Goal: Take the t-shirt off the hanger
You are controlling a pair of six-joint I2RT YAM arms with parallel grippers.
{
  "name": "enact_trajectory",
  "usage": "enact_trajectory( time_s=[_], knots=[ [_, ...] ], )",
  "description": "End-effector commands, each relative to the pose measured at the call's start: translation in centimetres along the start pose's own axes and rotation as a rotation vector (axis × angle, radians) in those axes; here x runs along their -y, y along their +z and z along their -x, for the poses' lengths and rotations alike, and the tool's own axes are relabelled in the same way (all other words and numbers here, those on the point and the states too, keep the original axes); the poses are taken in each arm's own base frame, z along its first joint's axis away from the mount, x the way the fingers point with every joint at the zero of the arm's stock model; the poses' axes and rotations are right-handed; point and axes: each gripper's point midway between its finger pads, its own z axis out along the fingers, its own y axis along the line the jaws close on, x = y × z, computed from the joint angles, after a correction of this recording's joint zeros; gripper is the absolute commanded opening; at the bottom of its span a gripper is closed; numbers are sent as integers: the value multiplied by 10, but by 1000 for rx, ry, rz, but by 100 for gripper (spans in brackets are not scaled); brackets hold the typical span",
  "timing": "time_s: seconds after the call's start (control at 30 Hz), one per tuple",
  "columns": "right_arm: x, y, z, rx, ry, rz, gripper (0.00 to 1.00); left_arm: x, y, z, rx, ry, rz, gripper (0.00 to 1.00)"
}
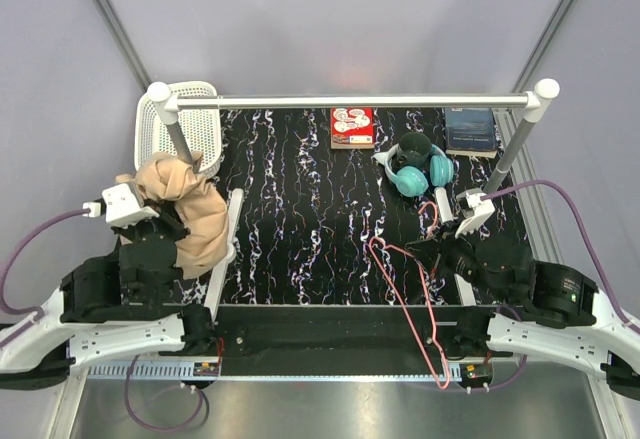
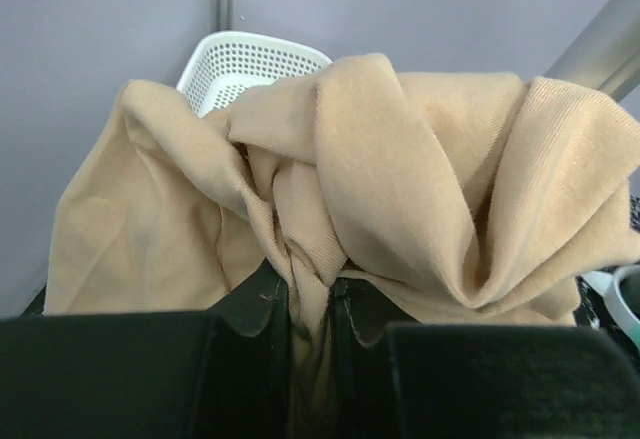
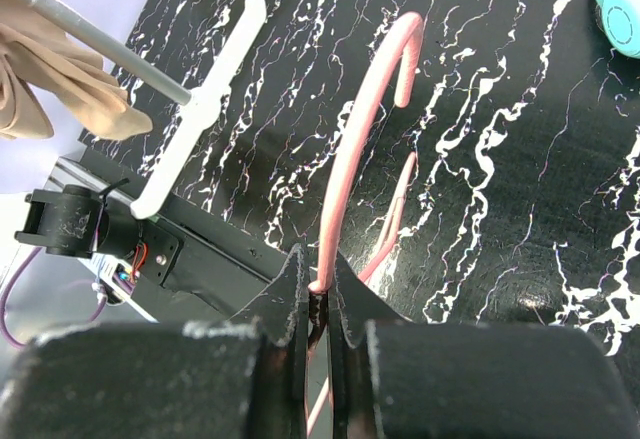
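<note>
At left, one t-shirt (image 2: 400,179), right, one hanger (image 3: 342,169)

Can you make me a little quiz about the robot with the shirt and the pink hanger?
1. Which gripper holds the t-shirt? A left, B right, C neither.
2. True or false: the hanger is inside the t-shirt.
3. Fill in: the teal thing on the table is a pair of ___.
Key: 1 A, the left gripper is shut on it. 2 False, the right gripper pinches it, apart from the t-shirt. 3 headphones.
</note>
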Motion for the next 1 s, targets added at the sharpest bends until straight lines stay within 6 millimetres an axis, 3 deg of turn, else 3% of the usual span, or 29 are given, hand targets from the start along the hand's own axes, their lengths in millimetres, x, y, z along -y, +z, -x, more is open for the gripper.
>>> enact_trajectory(
  time_s=[0.0,0.03,0.1,0.17,0.2,0.23,0.33,0.4,0.57,0.67,0.7,0.77,0.83,0.87,0.9,0.97],
  knots=[
    [-8,-1,11,44,16,35,0,-27,4,22,111,33,260,0],
    [-8,-2,11,44,14,37,0,-27,7,19,100,61,284,0],
    [-8,-1,10,41,12,39,0,-9,22,3,79,121,248,0],
    [-8,-2,11,43,8,41,0,-27,32,-11,5,177,339,0],
    [-8,-1,11,43,6,39,0,-21,40,-17,-38,120,315,0],
    [-8,-2,11,43,4,41,0,-37,46,-13,-51,91,388,0],
    [-10,-2,11,40,-1,49,0,-41,54,-24,-76,56,377,0],
    [-10,-2,12,42,-4,50,0,-40,50,-15,-26,6,338,0],
    [-10,-2,11,41,-8,51,0,-51,52,-18,-23,14,358,0],
    [-9,-1,9,33,-10,49,0,-44,64,-25,-80,-20,300,0],
    [-9,-1,7,30,-10,49,0,-55,67,-23,-79,-37,333,0],
    [-9,-1,7,30,-7,49,0,-52,78,-27,-116,-68,298,0],
    [-8,-1,6,28,-4,53,0,-69,87,-21,-121,-105,352,0],
    [-8,-2,6,29,-3,54,0,-68,92,-21,-137,-141,333,0],
    [-8,-2,6,31,1,54,0,-71,94,-9,-118,-165,349,0],
    [-9,-2,7,31,-1,54,0,-65,107,-11,-157,-237,331,0]
  ],
)
